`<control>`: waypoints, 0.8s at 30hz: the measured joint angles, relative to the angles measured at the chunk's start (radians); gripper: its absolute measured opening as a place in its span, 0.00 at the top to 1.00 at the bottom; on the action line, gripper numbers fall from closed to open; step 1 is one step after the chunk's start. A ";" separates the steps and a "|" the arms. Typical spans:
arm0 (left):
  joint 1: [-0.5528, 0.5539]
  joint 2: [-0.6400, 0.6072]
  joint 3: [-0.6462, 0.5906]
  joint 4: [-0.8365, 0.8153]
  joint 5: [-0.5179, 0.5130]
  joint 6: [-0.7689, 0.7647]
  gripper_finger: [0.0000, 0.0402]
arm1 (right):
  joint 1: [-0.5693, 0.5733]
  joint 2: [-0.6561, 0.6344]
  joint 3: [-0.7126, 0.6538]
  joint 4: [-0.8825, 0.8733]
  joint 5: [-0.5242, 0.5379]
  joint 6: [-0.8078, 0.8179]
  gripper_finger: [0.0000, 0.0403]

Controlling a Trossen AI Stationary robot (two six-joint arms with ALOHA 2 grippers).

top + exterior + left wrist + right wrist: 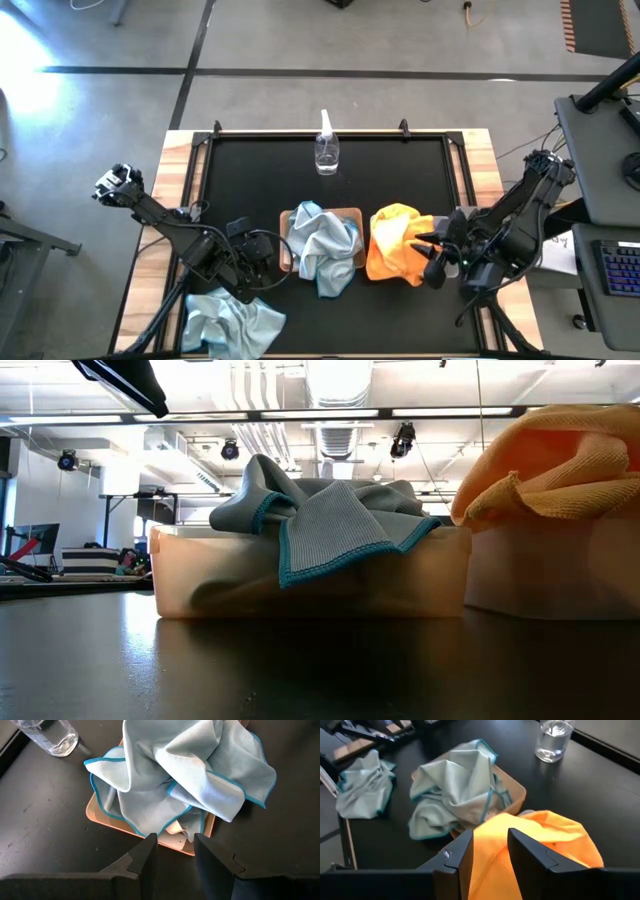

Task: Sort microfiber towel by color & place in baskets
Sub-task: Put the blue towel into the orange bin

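Note:
Pale blue-grey towels (322, 242) are heaped in the tan-brown basket (350, 213) at mid-table and spill over its near rim (150, 832). One more pale blue-grey towel (235, 320) lies crumpled at the table's near-left edge. Orange towels (398, 245) are piled on the translucent grey basket (550, 575), which they cover from above. My left gripper (175, 845) is open and empty, just left of the tan basket (262, 258). My right gripper (432, 255) is open at the orange pile's right side (490, 842). My right gripper stands open against the right edge of the orange towel pile (492, 855), coming level from the table's right. Orange cloth shows in the gap between the fingers; whether they touch it I cannot tell.
A small clear spray bottle (327, 150) stands upright near the far edge, behind the baskets. The black mat (400, 170) is bare between bottle and baskets. Wooden table borders (180, 160) flank the mat. A grey desk with a keyboard (620, 265) sits beyond the right edge.

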 joint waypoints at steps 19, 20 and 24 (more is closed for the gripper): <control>-0.141 0.002 0.000 -0.042 0.040 -0.275 0.72 | 0.000 0.258 0.020 0.277 -0.040 -0.202 0.74; -0.159 0.007 0.000 -0.039 0.040 -0.297 0.72 | 0.000 0.275 0.026 0.275 -0.050 -0.202 0.74; -0.237 0.060 0.000 -0.009 0.043 -0.320 0.72 | 0.000 0.333 0.055 0.278 -0.075 -0.201 0.74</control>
